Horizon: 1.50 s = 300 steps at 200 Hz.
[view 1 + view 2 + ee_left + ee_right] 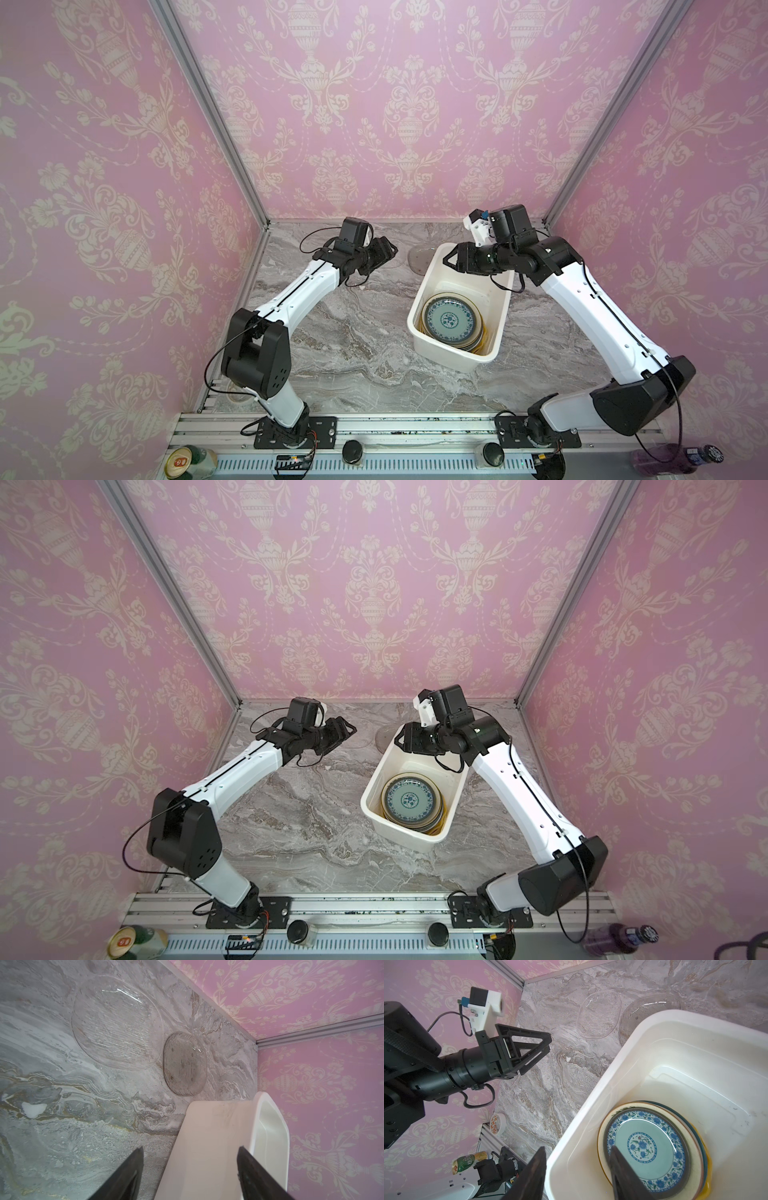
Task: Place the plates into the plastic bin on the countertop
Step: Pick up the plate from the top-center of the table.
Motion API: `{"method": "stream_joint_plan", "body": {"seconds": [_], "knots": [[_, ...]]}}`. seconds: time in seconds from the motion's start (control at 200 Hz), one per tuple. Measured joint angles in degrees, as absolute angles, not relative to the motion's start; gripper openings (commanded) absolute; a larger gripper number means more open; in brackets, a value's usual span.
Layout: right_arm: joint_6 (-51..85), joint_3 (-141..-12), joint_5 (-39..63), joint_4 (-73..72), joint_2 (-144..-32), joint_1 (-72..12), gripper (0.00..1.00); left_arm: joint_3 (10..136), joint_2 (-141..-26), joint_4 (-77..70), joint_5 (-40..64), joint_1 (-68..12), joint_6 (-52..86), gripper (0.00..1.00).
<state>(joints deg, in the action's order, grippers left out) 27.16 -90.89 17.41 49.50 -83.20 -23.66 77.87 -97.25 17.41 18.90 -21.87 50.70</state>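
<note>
Teal floral plate (449, 321) lies topmost in white bin (451, 354).

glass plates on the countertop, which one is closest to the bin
The smaller smoky glass plate, right beside the far end of the plastic bin; the larger clear ribbed plate lies farther out.

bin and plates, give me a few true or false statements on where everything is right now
1. The teal plate tops the stack inside the bin. True.
2. Both glass plates are in the bin. False: the large glass plate and the small glass plate lie on the countertop beside it.
3. The left gripper grips a plate. False: it is open and empty.
4. The right gripper is open at the bin's rim. True.
</note>
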Motion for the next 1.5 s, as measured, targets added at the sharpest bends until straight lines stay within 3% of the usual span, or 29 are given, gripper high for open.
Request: {"method": "stream_joint_plan", "body": {"seconds": [0.3, 0.64, 1.166, 1.501], "knots": [[26.0, -95.6, 10.9, 58.8, -92.9, -27.4, 0.53, 85.6, -112.5, 17.4, 22.0, -22.0, 51.2, 0.67], [12.3, -110.8, 1.1, 68.8, -102.5, -37.1, 0.58, 93.1, -123.6, 16.2, 24.8, -23.2, 52.0, 0.64], [7.0, -111.9, -3.1, 70.9, -103.0, -37.2, 0.58, 104.6, -133.4, 16.9, 22.5, -26.4, 51.5, 0.43], [7.0, -111.9, -3.0, 70.8, -103.0, -37.2, 0.58, 105.8, -134.6, 18.0, 18.4, -27.1, 50.2, 0.43]]}}
